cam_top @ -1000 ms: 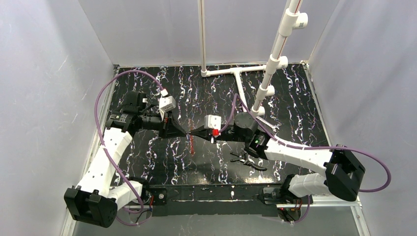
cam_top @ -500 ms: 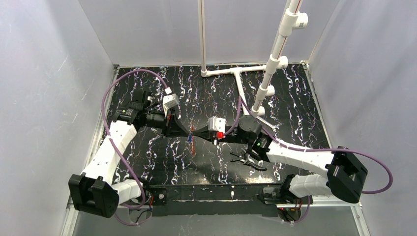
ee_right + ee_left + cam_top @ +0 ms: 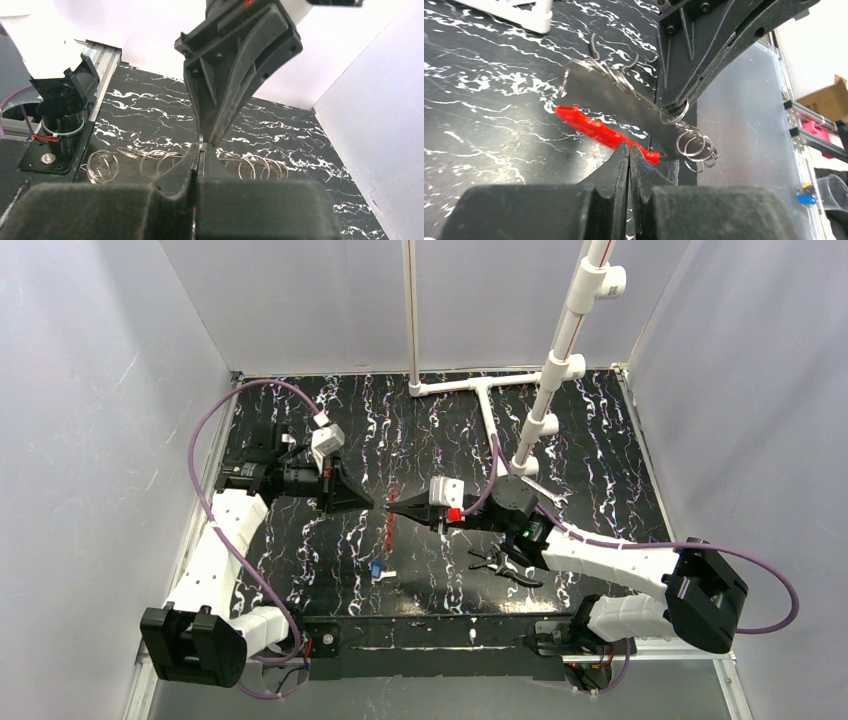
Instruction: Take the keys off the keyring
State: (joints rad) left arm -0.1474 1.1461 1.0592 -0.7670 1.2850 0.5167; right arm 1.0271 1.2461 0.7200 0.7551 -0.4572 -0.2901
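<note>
I see my left gripper clenched, the two black fingers pressed flat together with only a hairline between them. The near end of the slim bright red oval keyring ends right at those fingertips. I cannot tell whether they nip the red loop or a wire ring beside it.

My right gripper is clenched too. From the left wrist camera its tip pinches a silver wire split ring that belongs to the row of wire rings along a flat silvery-grey metal plate. The long grey plate slants past that tip, and more split rings dangle just under it.

The two grippers meet tip to tip over the middle of the black, white-veined table, the left one coming in from the left and the right one from the right. The keyring slants just beneath the grey plate, between the two tips. I cannot tell whether it hangs clear of the table.

A tiny blue-headed key lies alone on the table, nearer the arm bases and apart from the plate. The black-handled pliers lie by the right arm, and a white plastic pipe frame stands at the far edge.
</note>
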